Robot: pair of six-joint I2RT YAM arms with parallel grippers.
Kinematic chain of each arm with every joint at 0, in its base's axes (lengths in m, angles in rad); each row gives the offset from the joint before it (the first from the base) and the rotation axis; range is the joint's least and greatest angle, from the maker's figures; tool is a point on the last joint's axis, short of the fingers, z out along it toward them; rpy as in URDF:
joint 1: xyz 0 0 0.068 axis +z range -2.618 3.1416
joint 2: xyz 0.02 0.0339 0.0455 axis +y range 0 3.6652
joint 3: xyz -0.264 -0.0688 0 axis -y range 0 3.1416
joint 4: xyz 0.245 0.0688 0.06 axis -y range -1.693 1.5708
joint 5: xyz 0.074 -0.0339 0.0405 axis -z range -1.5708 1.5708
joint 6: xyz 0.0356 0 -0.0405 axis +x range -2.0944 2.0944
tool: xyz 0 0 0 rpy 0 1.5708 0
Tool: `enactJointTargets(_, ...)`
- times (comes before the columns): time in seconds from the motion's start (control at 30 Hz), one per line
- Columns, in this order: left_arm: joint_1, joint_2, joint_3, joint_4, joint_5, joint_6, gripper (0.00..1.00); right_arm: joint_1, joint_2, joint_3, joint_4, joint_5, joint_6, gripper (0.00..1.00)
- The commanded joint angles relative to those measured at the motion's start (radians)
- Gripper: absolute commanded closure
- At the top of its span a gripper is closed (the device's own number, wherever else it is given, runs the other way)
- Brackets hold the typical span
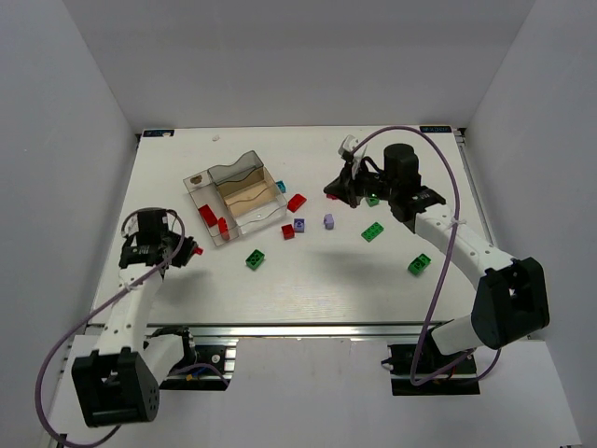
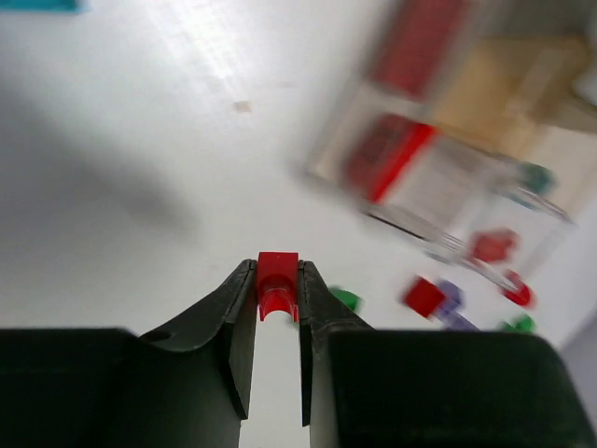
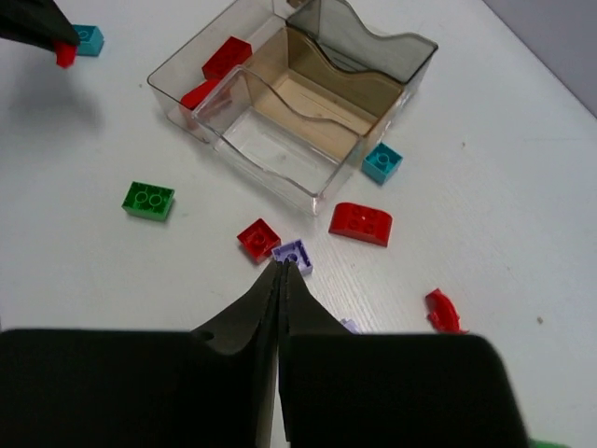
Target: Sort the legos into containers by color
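Grippers were both closed. Left gripper point(image 2: 277, 273) pinched a tiny red studded plastic brick point(image 2: 277, 280) over the white table point(image 1: 308, 271), left of the clear divided plastic box point(image 3: 270, 177). Right gripper point(image 3: 281, 266) had jaws pressed together, nothing visible between them, tips near a pale purple brick point(image 3: 292, 254). Red bricks point(image 3: 227, 58) lay in the box's left compartment. A green brick point(image 3: 148, 199) and a cyan brick point(image 3: 381, 161) lay loose outside.

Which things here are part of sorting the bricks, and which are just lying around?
Job: red brick in left claw; loose coloured bricks; clear divided box.
Lying about: white speck at the far edge; blue corner tags.
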Motion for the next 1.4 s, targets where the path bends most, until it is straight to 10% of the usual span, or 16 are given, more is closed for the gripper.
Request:
enactJointTargets(0.0, -0.004, -0.081, 0.011, 0.169, 0.123, 0.116, 1.0, -0.008, -0.004, 0.014, -0.035, 0.054, 0.013, 1.0)
enactJointTargets(0.47, -0.004, 0.4, 0.313, 0.363, 0.18, 0.283, 0.97, -0.006, 0.135, 0.112, -0.211, 0.145, -0.043, 0.71)
enactJointTargets(0.83, -0.004, 0.509, 0.378, 0.363, 0.233, 0.334, 0.31, -0.017, 0.424, 0.406, -0.415, 0.185, 0.033, 0.14)
enactJointTargets(1.37, -0.004, 0.287, 0.345, 0.404, 0.447, 0.411, 0.15, -0.089, 0.794, 0.818, -0.698, 0.221, -0.467, 0.12)
